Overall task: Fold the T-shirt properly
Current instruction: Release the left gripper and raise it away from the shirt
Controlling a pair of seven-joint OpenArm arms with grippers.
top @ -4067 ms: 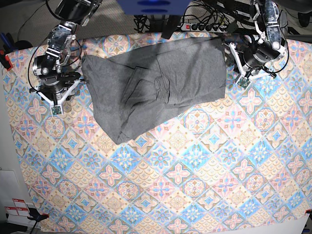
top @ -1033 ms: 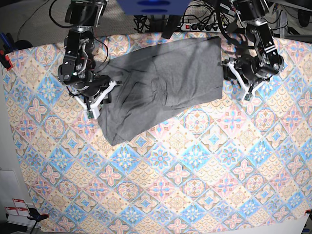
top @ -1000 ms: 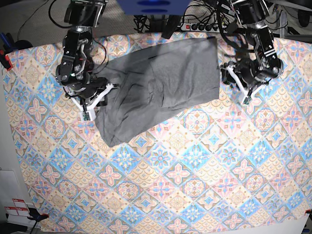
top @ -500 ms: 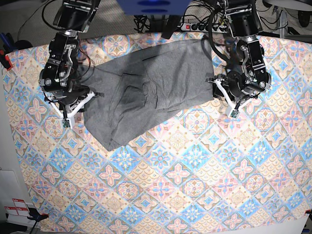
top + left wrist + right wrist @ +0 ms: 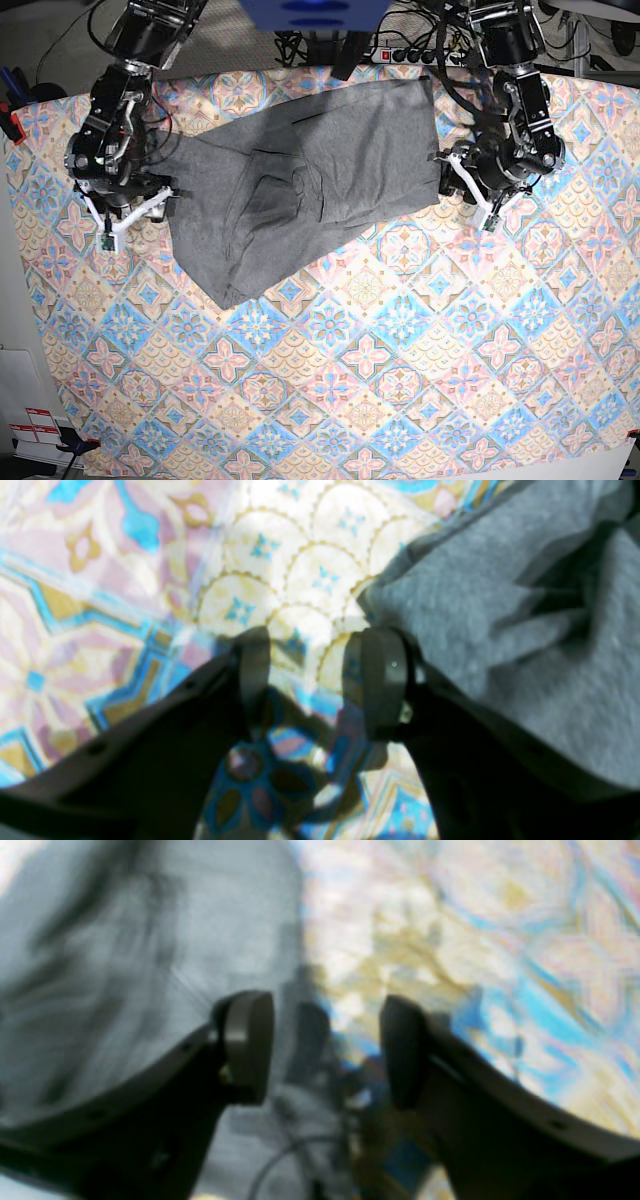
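Lying rumpled across the upper middle of the tablecloth, the T-shirt: heather grey, creased and bunched near its centre, one corner trailing toward the lower left, top edge close to the cloth's far border. Neck label not to be made out; sleeves lost in the folds.

At the shirt's left edge in the base view, the left gripper, jaws partly apart with only patterned cloth between them, one finger just touching the grey hem, nothing clamped. At the right edge, the right gripper, jaws spread, straddling the shirt's border, nothing pinched; wrist picture heavily blurred, so finer contact impossible to judge.

Beneath, pastel pink, blue and orange diamonds. Beyond the far border, a power strip amid tangled cables, partly cut off by the frame. Lower left, white tags with red marks, writing too small to read.
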